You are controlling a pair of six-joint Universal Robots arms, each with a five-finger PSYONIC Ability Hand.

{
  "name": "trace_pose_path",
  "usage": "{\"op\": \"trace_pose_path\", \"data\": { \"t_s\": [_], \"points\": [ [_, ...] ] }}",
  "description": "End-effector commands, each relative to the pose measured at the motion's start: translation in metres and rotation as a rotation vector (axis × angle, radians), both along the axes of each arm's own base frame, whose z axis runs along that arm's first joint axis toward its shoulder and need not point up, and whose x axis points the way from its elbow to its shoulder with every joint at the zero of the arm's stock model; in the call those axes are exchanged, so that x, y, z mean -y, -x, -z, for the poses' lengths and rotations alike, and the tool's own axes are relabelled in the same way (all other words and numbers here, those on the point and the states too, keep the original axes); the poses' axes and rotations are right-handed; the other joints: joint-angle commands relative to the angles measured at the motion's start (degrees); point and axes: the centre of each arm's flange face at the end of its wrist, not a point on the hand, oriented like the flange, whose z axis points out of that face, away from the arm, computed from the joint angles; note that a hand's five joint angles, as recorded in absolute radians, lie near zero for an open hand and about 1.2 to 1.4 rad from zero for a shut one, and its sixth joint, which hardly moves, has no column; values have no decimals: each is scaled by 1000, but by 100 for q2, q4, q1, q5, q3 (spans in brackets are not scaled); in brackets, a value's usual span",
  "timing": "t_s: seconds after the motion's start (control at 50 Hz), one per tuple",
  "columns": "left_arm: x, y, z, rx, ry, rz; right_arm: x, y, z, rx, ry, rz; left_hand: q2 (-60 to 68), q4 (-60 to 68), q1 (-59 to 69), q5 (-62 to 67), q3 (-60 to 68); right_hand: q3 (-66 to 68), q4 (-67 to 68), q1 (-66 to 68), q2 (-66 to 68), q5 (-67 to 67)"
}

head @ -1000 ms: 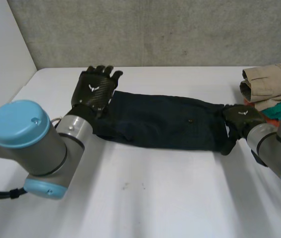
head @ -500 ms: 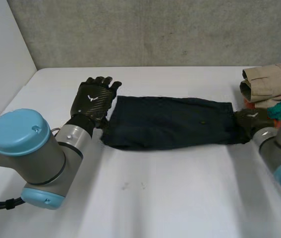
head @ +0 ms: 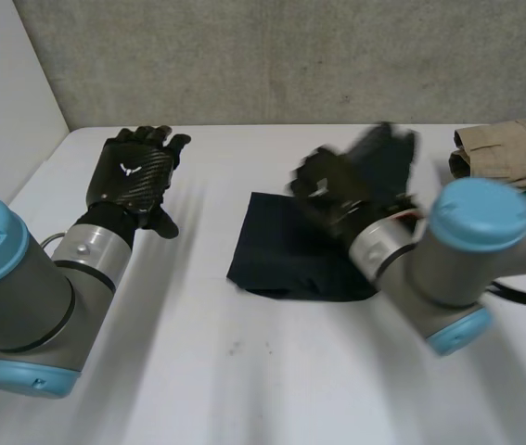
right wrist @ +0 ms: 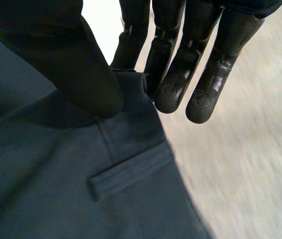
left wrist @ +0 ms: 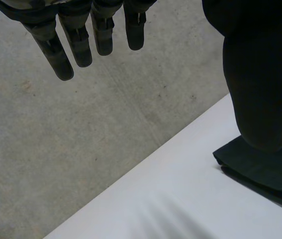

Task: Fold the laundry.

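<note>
White table, dark trousers crosswise, R hand pinching edge, L hand fingers straight

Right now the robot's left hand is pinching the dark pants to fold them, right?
No: the right hand is pinching the dark pants to fold them, as the right wrist view shows. The left hand is open, off the cloth.
</note>
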Motion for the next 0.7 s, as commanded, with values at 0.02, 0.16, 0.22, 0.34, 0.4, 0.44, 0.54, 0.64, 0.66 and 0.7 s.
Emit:
{"op": "trace_pose_path", "data": {
  "t_s": [0.02,0.16,0.22,0.34,0.4,0.44,0.54,0.64,0.66,0.7],
  "points": [
    [10,0,-9,-14,38,-12,-56,-50,45,-43,-70,-266,-146,-160,-90,-266,-189,617,597,1849,693,822],
    [32,11,-26,-41,96,-15,-43,-46,8,168,-188,-181,-146,-160,-90,-266,-189,-5492,-5512,-4260,-5416,-5288],
    [43,24,-31,-50,114,5,-27,-30,-37,412,-295,-95,-146,-160,-90,-266,-189,-5790,-5809,-4557,-5713,-5585],
    [50,60,-33,-57,114,77,13,24,-81,765,-492,97,-146,-160,-90,-266,-189,-5790,-5809,-4557,-5713,-5585],
    [47,85,-20,-42,82,137,29,45,-77,753,-553,190,-146,-160,-90,-266,-189,-5790,-5809,-4557,-5713,-5585],
    [43,103,-12,-32,60,192,35,49,-69,730,-597,232,-108,-123,-52,-228,-151,-5790,-5809,-4557,-5713,-5585],
    [42,129,11,-22,-30,279,52,48,-39,683,-713,305,94,79,150,-26,51,-5790,-5809,-4557,-5713,-5585],
    [44,138,38,-1,-136,287,64,41,-12,649,-831,282,228,214,285,109,185,-5790,-5809,-4557,-5713,-5585],
    [44,139,41,6,-152,288,64,39,-9,644,-853,273,228,214,285,109,185,-5790,-5809,-4557,-5713,-5585],
    [43,138,53,33,-204,286,64,35,2,621,-919,245,312,298,369,193,269,-5790,-5809,-4557,-5713,-5585]
  ]
}}
